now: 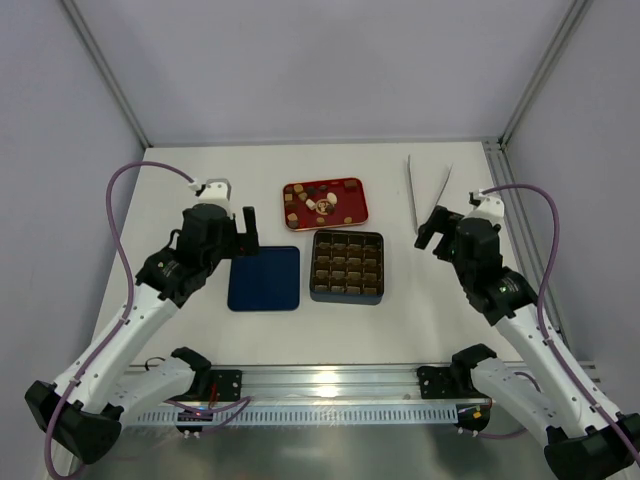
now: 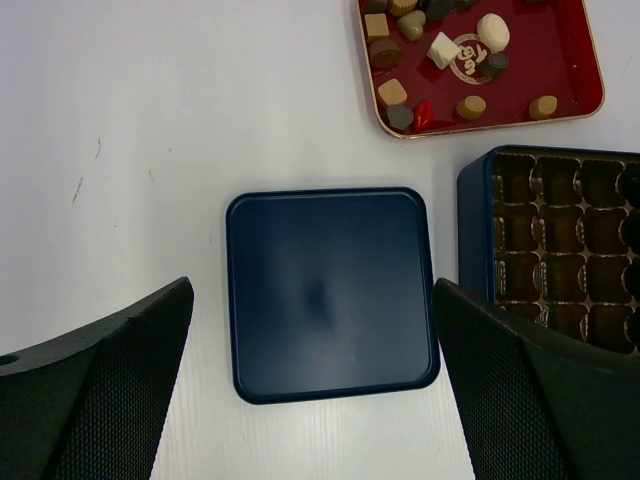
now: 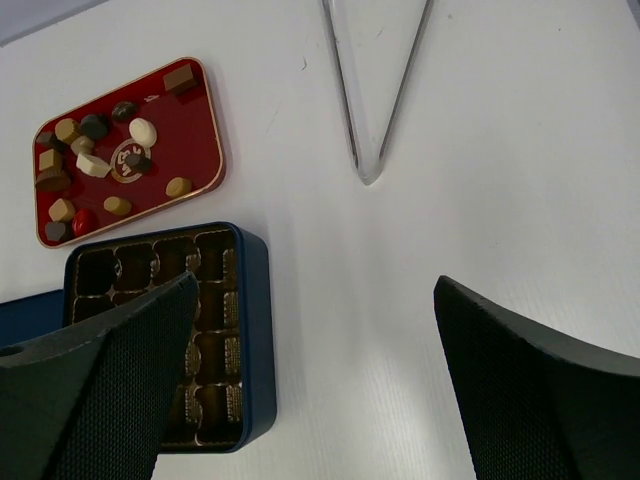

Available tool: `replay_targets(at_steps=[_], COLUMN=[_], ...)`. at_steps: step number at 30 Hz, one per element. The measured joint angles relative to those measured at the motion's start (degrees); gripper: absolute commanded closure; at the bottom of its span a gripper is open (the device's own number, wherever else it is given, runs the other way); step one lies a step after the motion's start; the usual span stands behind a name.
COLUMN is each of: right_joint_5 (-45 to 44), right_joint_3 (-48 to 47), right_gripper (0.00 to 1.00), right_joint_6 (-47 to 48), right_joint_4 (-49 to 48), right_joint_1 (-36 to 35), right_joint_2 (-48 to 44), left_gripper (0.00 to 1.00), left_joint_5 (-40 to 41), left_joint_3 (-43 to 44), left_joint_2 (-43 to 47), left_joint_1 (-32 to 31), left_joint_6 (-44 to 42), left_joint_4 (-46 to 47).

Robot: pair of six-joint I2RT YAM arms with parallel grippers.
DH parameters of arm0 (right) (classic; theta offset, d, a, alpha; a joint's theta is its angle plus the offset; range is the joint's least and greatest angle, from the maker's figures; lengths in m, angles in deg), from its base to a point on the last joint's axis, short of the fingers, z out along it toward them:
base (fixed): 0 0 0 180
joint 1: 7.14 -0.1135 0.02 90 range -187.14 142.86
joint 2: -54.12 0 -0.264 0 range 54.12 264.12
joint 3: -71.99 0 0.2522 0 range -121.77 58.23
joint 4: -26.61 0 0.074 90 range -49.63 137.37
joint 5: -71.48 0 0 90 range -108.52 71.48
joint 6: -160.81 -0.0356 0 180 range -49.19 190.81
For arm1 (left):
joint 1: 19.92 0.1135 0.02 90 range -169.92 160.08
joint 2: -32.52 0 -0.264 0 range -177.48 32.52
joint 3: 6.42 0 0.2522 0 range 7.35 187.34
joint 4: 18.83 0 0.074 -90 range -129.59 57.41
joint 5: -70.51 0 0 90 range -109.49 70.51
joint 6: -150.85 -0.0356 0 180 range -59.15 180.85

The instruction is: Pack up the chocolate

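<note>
The chocolate (image 1: 318, 204) is several tiny tan, brown and whitish pieces lying on a red tray (image 1: 352, 210) at the table's middle back. It also shows in the left wrist view (image 2: 443, 49) and the right wrist view (image 3: 95, 163). In front of the tray stands a dark box with an empty brown grid (image 1: 346, 267). My left gripper (image 1: 243, 232) is open and empty above the left side of a blue lid (image 2: 330, 290). My right gripper (image 1: 432, 228) is open and empty over bare table, to the right of the box (image 3: 252, 330).
The blue lid (image 1: 264, 278) lies flat to the left of the box. Metal tongs (image 1: 428, 188) lie at the back right, beyond my right gripper, also in the right wrist view (image 3: 368, 110). Frame posts stand at the back corners.
</note>
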Motion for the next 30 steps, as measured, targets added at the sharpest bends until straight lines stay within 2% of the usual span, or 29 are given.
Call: replay_targets(at_steps=[5, 8, 13, 20, 30], right_joint_5=[-0.39, -0.42, 1.11, 12.5, 15.28], right_joint_3=[-0.85, -4.04, -12.87, -24.76, -40.11], right_gripper=[0.0, 0.0, 0.0, 0.0, 0.0], right_joint_6=[0.28, 1.03, 3.96, 7.17, 9.66], right_joint_4=[1.4, 2.97, 3.8, 3.17, 5.53], right_joint_1=[0.0, 0.0, 1.64, 14.91, 15.82], right_joint_2=[1.07, 4.87, 15.96, 35.82, 61.18], left_gripper=[0.0, 0.0, 0.0, 0.0, 0.0], left_joint_5=[-0.13, -0.55, -1.31, -2.1, -3.06], left_joint_3=[0.0, 0.0, 0.0, 0.0, 0.0], left_joint_2=[0.0, 0.0, 0.0, 0.0, 0.0], left_joint_1=[0.0, 0.0, 0.0, 0.0, 0.0], left_joint_6=[0.0, 0.02, 0.13, 0.11, -0.07], left_joint_4=[0.0, 0.0, -0.02, -0.09, -0.15])
